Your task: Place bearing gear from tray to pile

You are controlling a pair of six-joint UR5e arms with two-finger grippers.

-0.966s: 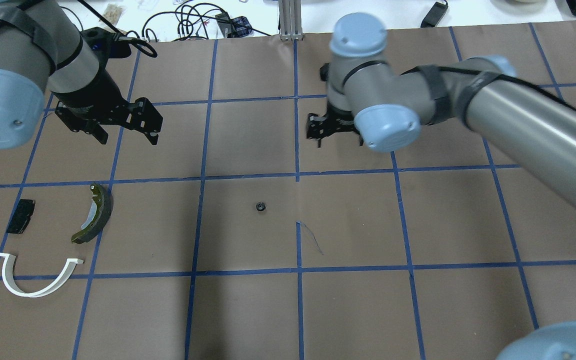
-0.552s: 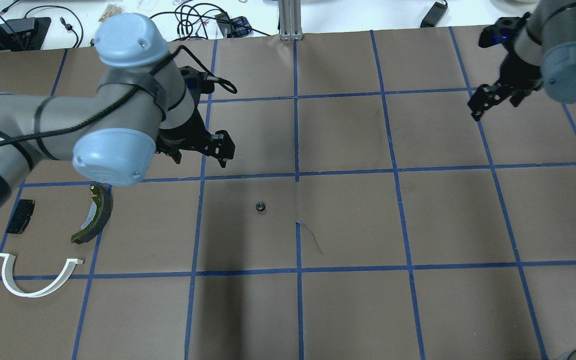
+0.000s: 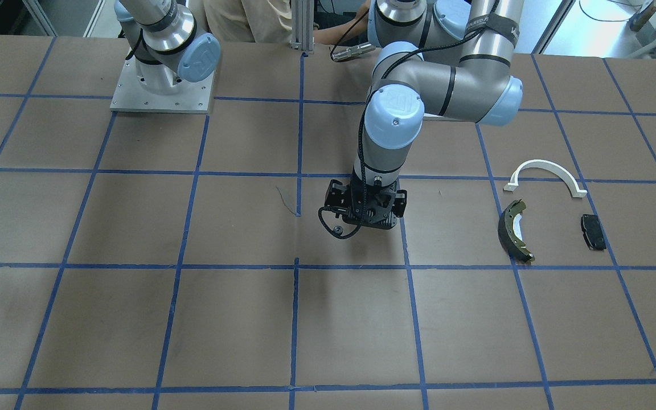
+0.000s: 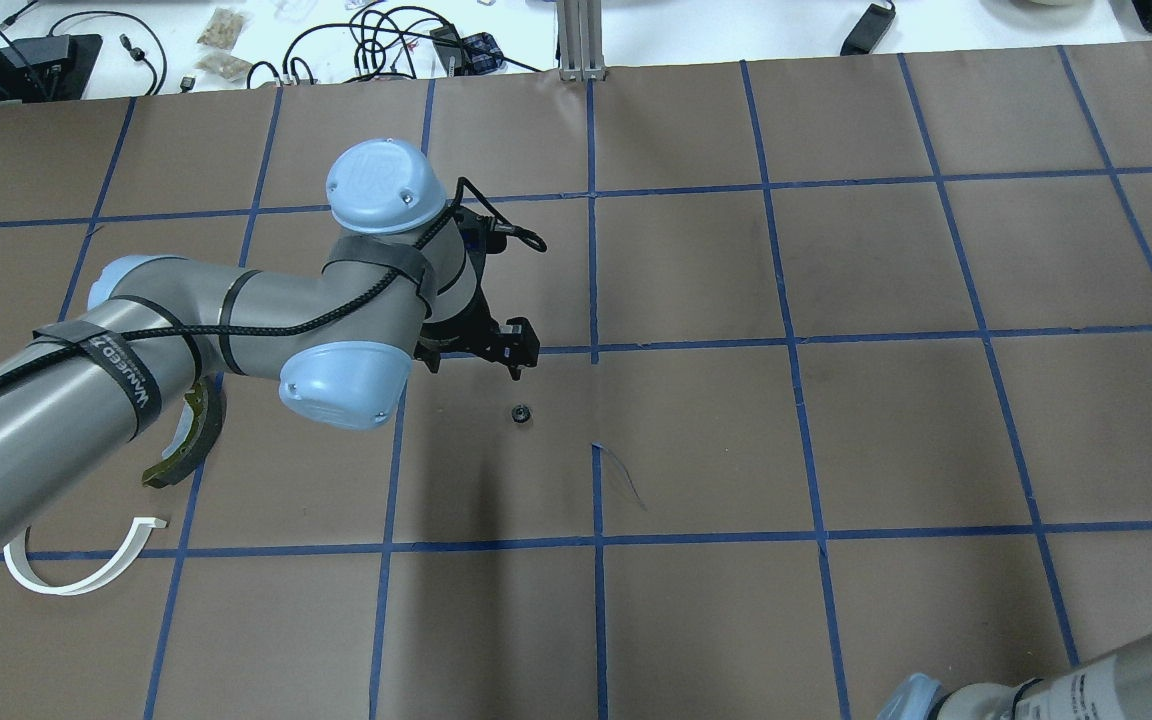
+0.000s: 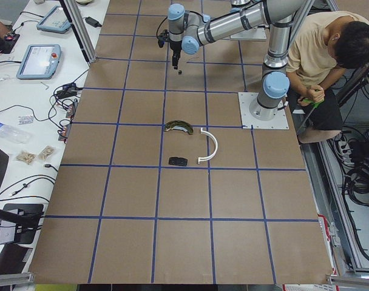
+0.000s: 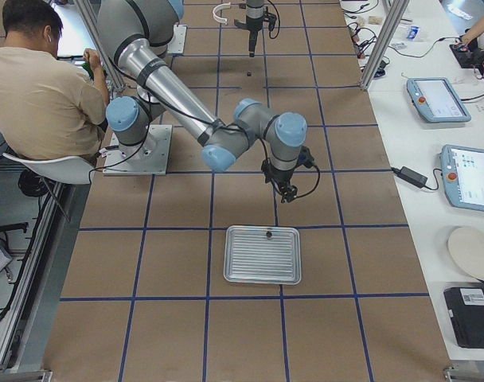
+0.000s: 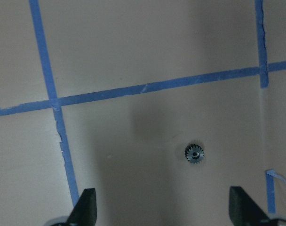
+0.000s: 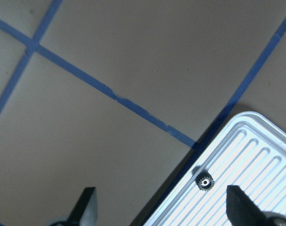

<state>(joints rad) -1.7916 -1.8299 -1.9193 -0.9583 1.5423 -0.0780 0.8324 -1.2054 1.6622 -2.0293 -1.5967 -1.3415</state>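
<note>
Left gripper (image 7: 164,213) hovers with jaws wide apart and nothing between them. There's the bearing gear (image 7: 194,153), flat on the brown paper just ahead of the fingertips (image 7: 86,207), in line with the gap but nearer one finger. It lies well apart from the tray (image 6: 250,263), between the tray and the pile (image 3: 504,230). The wrist view shows its teeth; overhead it's only a dark dot. At the tray, the right gripper (image 8: 162,211) has its jaws apart too and holds nothing. A second gear (image 8: 205,182) sits on the tray just inside its rim. Overhead catches only the tray's edge; the right side view shows all of it.
</note>
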